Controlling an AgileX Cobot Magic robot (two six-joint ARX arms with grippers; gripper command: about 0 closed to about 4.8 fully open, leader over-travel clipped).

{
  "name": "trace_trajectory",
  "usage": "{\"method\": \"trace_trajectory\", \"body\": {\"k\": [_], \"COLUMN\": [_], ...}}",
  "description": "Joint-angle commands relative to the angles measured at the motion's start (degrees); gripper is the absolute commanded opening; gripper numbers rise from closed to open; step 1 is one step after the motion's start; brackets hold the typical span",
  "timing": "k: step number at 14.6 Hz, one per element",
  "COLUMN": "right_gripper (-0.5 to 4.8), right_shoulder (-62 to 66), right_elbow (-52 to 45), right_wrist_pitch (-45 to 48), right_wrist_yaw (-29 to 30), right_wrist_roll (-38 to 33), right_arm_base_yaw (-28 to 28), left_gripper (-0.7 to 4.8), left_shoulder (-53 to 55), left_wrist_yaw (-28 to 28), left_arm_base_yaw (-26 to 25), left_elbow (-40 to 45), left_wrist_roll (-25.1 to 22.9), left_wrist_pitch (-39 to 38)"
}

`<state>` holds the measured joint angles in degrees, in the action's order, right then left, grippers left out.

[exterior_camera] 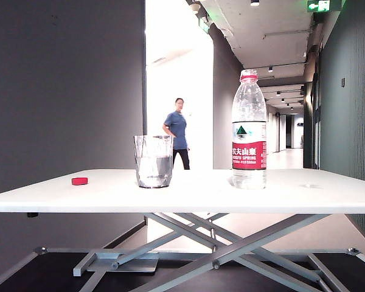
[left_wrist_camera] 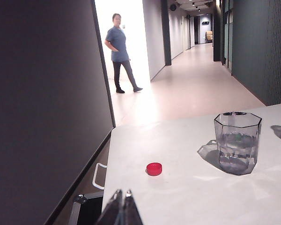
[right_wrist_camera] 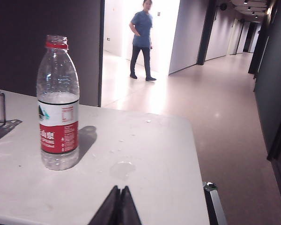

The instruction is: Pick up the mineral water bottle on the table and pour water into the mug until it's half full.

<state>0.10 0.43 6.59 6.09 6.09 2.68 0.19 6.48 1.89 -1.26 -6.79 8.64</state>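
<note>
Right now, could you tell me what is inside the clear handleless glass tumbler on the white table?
The clear glass tumbler holds clear water, roughly up to its middle. Nothing else shows inside, though reflections blur its bottom. It has no lid; the small red cap lies apart on the white tabletop.

The mineral water bottle [exterior_camera: 249, 131] carries a red label with white Chinese characters, "SPRING" beneath. A green exit sign [exterior_camera: 323, 5] hangs overhead.

Clear plastic bottle [exterior_camera: 249, 131], glass mug [exterior_camera: 152, 161]
</note>
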Motion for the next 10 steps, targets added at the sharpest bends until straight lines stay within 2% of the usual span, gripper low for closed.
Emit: {"method": "trace_trajectory", "body": {"k": [1,10], "right_gripper": [-0.09,-0.09], "right_shoulder": [-0.11,-0.11], "right_elbow": [-0.13,-0.13], "right_wrist_pitch": [1.44,0.9], "right_wrist_yaw": [0.22,0.24], "right_wrist_roll": [-0.15,-0.13], "right_arm_base_yaw": [0.24,0.09], "left_gripper": [-0.05,-0.05], "left_shoulder": [0.02,0.02], "left_wrist_yaw": [0.2,0.17], "left_arm_base_yaw": [0.02,0.04], "left_elbow": [-0.2,-0.17], "left_wrist_roll": [0.13,0.13], "left_wrist_pitch": [1.22,-0.07]}}
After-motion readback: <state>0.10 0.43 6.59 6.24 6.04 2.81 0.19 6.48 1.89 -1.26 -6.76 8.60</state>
